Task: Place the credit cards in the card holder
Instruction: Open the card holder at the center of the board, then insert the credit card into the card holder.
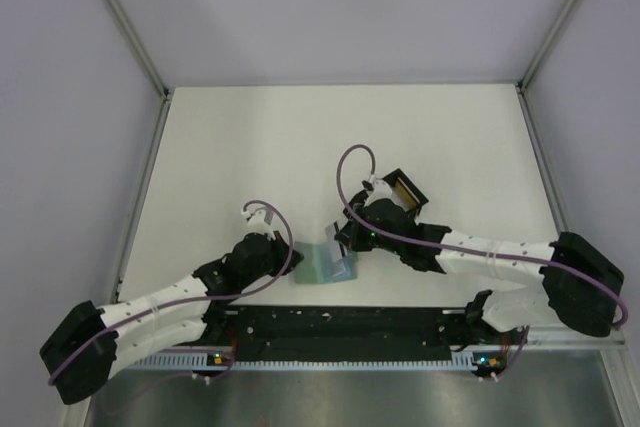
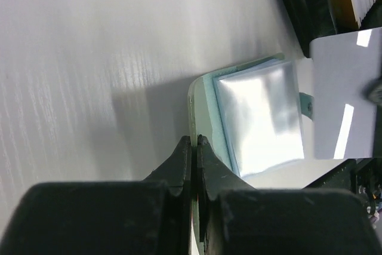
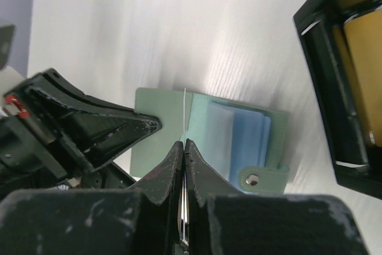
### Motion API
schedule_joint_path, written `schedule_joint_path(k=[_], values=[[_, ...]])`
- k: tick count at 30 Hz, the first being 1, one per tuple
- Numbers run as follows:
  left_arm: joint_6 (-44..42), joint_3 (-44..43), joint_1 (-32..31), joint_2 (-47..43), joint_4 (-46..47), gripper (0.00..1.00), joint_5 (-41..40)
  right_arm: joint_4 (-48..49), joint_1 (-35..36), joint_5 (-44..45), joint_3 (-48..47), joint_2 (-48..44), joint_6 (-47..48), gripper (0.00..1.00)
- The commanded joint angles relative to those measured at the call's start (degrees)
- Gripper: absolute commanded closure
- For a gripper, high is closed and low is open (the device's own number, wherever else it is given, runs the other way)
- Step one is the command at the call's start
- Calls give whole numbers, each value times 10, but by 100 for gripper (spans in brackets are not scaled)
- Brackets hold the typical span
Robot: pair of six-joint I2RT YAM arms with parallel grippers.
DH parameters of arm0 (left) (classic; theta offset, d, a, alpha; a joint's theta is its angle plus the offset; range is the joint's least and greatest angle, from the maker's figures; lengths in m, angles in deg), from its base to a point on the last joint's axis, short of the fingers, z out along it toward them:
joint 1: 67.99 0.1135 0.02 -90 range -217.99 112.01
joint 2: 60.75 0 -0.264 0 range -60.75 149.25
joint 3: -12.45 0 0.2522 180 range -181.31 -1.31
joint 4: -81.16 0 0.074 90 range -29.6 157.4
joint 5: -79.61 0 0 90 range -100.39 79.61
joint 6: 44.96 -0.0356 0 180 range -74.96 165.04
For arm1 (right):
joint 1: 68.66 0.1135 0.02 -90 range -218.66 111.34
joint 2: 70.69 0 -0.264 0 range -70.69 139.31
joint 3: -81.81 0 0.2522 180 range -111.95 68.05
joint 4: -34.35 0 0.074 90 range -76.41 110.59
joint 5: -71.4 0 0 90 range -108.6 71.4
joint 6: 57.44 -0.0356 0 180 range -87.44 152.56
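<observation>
The left gripper [image 2: 194,141] pinches the sage-green folding card holder [image 3: 155,111], lying open near the arms, and the right gripper [image 3: 183,144] clamps a thin grey-white plastic card [image 2: 340,88] over it, not yet inserted.

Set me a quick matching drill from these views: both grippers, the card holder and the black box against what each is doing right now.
Things:
1. left gripper
2. right gripper
3. card holder
4. black box

States:
A. has yellow-orange contents inside
B. shut on a pale credit card
C. lies open on the table between the two grippers
D. shut on the holder's green edge

Pairs: 1-D, 2-B, 3-C, 4-A.
</observation>
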Motion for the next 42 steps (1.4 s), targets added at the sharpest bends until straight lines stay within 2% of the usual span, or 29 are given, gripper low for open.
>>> schedule_joint_path(k=[1, 13, 24, 34, 42], values=[[-14, -12, -1, 14, -7, 100, -28, -26, -23, 25, 23, -65, 12, 100], [-18, -14, -1, 27, -5, 100, -32, -29, -27, 23, 70, -59, -4, 100], [-16, -10, -1, 30, -7, 100, -39, -46, -29, 35, 68, -49, 10, 100], [-16, -11, -1, 43, 3, 100, -33, -21, -30, 25, 63, -11, 6, 100], [-16, -11, -1, 48, 8, 100, -33, 23, -29, -14, 68, -20, -3, 100]])
